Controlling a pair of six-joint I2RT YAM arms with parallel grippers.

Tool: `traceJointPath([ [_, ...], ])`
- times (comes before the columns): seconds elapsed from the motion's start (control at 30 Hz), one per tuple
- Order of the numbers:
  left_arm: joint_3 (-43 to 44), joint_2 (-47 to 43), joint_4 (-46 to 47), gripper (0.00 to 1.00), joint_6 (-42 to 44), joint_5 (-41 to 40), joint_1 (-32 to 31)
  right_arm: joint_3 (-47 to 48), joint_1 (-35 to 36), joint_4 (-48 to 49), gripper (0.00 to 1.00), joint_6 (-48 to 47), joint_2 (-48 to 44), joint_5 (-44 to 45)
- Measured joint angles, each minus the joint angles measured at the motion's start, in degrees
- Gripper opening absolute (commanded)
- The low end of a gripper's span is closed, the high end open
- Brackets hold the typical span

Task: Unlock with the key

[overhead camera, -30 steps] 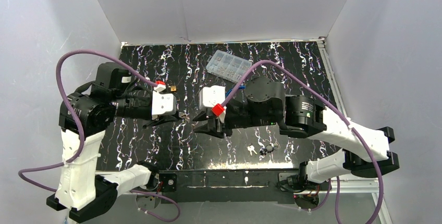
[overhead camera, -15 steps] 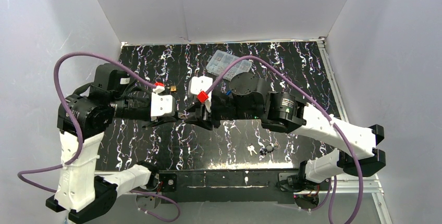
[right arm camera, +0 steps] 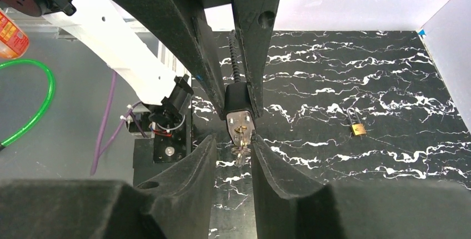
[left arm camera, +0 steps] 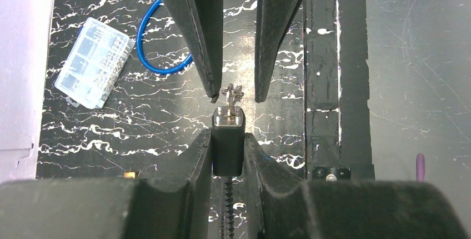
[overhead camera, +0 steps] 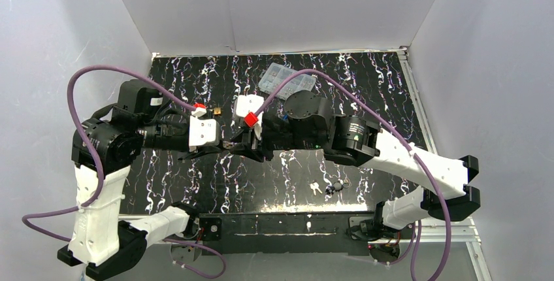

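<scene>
A black lock [left arm camera: 228, 147] with a silver end face is clamped in my left gripper [left arm camera: 228, 139], which is shut on it above the table. A black coiled cable hangs from its back. A small key [left arm camera: 231, 96] on a wire ring sticks out of the lock's face. My right gripper [right arm camera: 234, 139] faces the left one head-on, and its fingers [left arm camera: 203, 39] stand on either side of the key [right arm camera: 241, 145]. It is open, with a gap on the left side and the key close to the right finger. In the top view both grippers meet at the lock [overhead camera: 228, 144].
A clear compartment box [overhead camera: 287, 80] lies at the back of the black marbled table. A small brass padlock [overhead camera: 217, 109] sits behind the left gripper. Loose keys [overhead camera: 316, 188] and a black fob [overhead camera: 338, 185] lie near the front edge. A blue cable loop [left arm camera: 161, 50] lies beside the box.
My right arm has swung left from mid-table until its fingers straddle the key in the lock. Its jaws widened a little, then narrowed. The left arm and the lock stayed still.
</scene>
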Motion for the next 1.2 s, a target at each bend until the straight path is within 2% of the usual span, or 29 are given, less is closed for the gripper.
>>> traceJointPath([
  [0.23,0.1,0.0,0.0,0.0,0.0,0.0,0.0,0.0,0.0,-0.6,0.4,-0.3,0.7,1.0],
  [0.33,0.3,0.0,0.0,0.0,0.0,0.0,0.0,0.0,0.0,-0.6,0.31,-0.4,0.7,1.3],
  [0.53,0.5,0.0,0.0,0.0,0.2,-0.1,0.0,0.0,0.0,-0.7,0.25,-0.5,0.8,1.3],
  [0.63,0.5,0.0,0.0,0.0,0.2,-0.3,0.0,0.0,0.0,-0.6,0.18,-0.6,1.1,1.3],
  [0.77,0.5,0.0,0.0,0.0,0.2,-1.0,0.0,0.0,-0.1,-0.2,0.01,-0.7,1.4,1.3],
  [1.2,0.5,0.2,0.0,0.0,1.0,-1.3,0.0,-0.6,0.0,-0.2,0.01,-2.5,0.4,2.2],
])
